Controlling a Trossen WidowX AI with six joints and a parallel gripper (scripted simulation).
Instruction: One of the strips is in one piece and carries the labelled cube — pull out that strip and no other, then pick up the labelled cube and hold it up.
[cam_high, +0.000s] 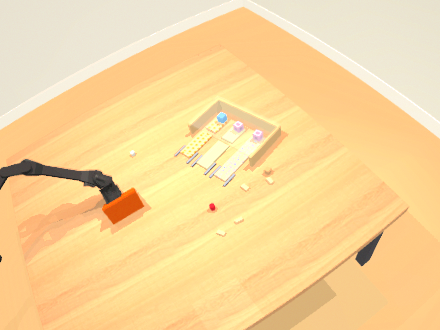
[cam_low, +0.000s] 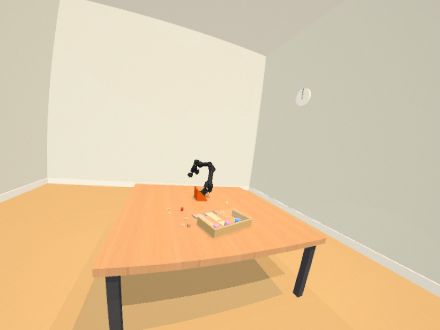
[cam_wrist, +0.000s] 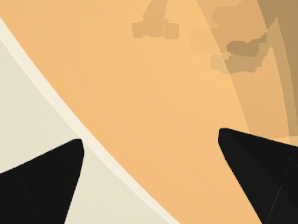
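My gripper (cam_low: 190, 174) (cam_wrist: 152, 141) is open and empty, raised near the arm's base, far from the strips. Three strips lie side by side in a three-walled tray (cam_high: 265, 145) (cam_low: 233, 229). The left strip (cam_high: 196, 144), yellow-patterned, and the plain middle strip (cam_high: 213, 154) each show a gap before a rear piece. The speckled right strip (cam_high: 231, 165) looks continuous. A blue cube (cam_high: 222, 117) (cam_low: 237, 220) sits at the left strip's rear, a lilac cube (cam_high: 238, 126) on the middle rear piece, another lilac cube (cam_high: 257, 135) on the right strip. Labels are too small to read.
Short grey bars (cam_high: 210, 169) flank the strips' front ends. An orange block (cam_high: 123, 206) (cam_low: 200, 194) stands by the arm's base. A red object (cam_high: 212, 206) (cam_low: 182, 209), a white cube (cam_high: 132, 153), a tan piece (cam_high: 267, 171) and several pale pieces (cam_high: 245, 187) lie outside the tray.
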